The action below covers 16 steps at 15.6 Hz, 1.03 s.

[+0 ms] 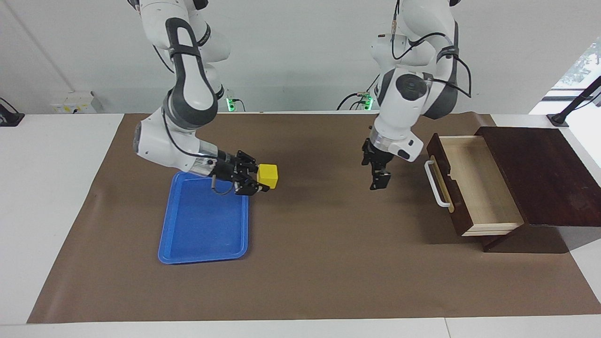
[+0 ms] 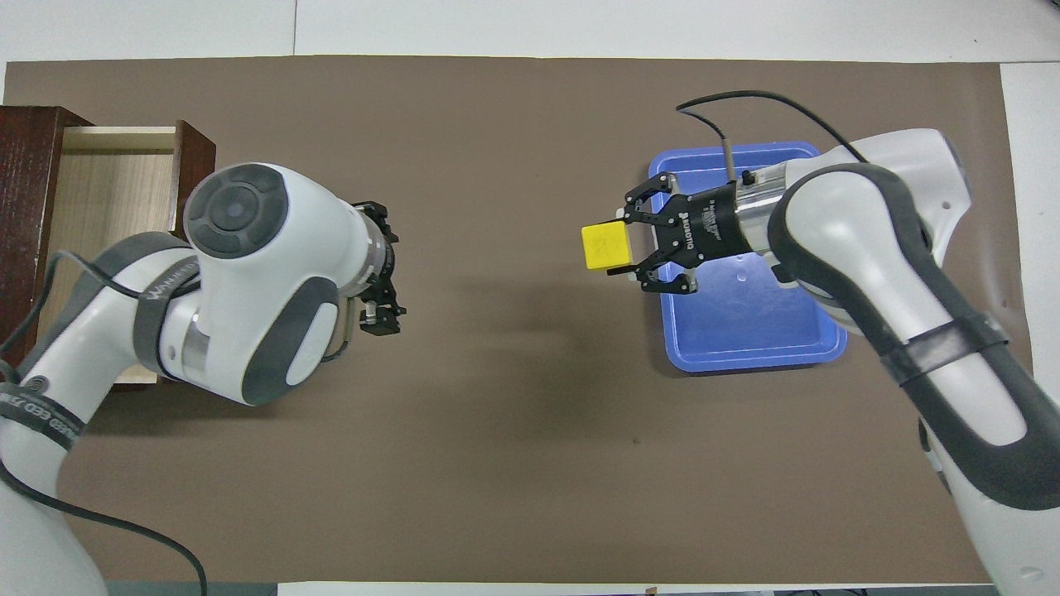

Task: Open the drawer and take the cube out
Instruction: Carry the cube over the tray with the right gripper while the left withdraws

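Observation:
The drawer (image 1: pixel 479 188) of the dark brown wooden box (image 1: pixel 544 173) stands pulled out, its pale inside bare, its white bar handle (image 1: pixel 434 185) toward the table's middle. In the overhead view the drawer (image 2: pixel 108 190) is partly hidden by my left arm. My right gripper (image 1: pixel 264 179) (image 2: pixel 618 247) is tilted, shut on the yellow cube (image 1: pixel 268 176) (image 2: pixel 605 247), and holds it in the air over the mat beside the blue tray's edge. My left gripper (image 1: pixel 379 182) (image 2: pixel 381 319) points down over the mat in front of the drawer, apart from the handle.
A blue plastic tray (image 1: pixel 202 234) (image 2: pixel 745 331) lies on the brown mat (image 1: pixel 319 263) toward the right arm's end, under the right wrist. The wooden box stands at the left arm's end of the table.

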Motion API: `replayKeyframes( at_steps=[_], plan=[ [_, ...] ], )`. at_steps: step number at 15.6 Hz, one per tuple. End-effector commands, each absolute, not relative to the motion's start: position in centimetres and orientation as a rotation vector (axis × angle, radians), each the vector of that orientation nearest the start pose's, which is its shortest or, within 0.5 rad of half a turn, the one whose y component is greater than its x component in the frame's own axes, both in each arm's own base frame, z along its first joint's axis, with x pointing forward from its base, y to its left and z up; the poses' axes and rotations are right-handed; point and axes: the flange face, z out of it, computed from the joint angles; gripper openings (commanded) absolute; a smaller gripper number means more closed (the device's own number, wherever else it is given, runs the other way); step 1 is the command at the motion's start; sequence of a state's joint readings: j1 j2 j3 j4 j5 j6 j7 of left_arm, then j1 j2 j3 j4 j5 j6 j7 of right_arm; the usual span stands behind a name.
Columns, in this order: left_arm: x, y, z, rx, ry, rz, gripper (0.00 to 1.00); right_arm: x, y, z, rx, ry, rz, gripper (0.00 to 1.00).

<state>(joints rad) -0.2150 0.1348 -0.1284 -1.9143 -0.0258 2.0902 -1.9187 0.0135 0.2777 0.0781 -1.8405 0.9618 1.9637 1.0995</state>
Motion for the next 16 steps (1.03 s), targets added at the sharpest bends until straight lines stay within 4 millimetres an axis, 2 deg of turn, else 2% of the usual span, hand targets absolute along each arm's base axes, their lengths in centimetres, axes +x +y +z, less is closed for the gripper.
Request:
replayKeyframes(
  at_steps=[1,3,4,6,9,11,13,15,16],
  plan=[
    [56.1,-14.0,42.4,2.259,2.167,0.040,1.00,62.3,5.6,36.4,-1.709,1.664,0.800,0.00],
    [56.7,-9.8,42.1,2.348,2.087,0.042,1.00,62.2,3.2,34.6,-1.746,1.684,0.800,0.00],
    [57.0,-8.0,42.1,2.377,2.058,0.045,1.00,61.9,2.7,33.9,-1.765,1.687,0.798,0.00],
    [57.5,-4.3,42.2,2.458,2.002,0.103,1.00,61.4,-1.1,31.4,-1.738,1.704,0.799,0.00],
    [58.2,0.0,42.5,2.493,1.985,0.180,1.00,59.8,-2.4,28.7,-1.766,1.679,0.813,0.00],
    [58.4,2.1,42.6,2.536,1.954,0.224,1.00,59.1,-3.6,27.4,-1.762,1.697,0.809,0.00],
    [58.3,4.3,42.8,2.542,1.949,0.227,1.00,58.5,-3.6,26.6,-1.788,1.676,0.807,0.00],
    [58.3,5.1,42.7,2.549,1.945,0.223,1.00,57.9,-4.0,25.6,-1.823,1.660,0.773,0.00],
    [58.4,4.9,42.8,2.560,1.929,0.225,1.00,57.9,-4.0,25.5,-1.825,1.662,0.769,0.00]
  ],
)
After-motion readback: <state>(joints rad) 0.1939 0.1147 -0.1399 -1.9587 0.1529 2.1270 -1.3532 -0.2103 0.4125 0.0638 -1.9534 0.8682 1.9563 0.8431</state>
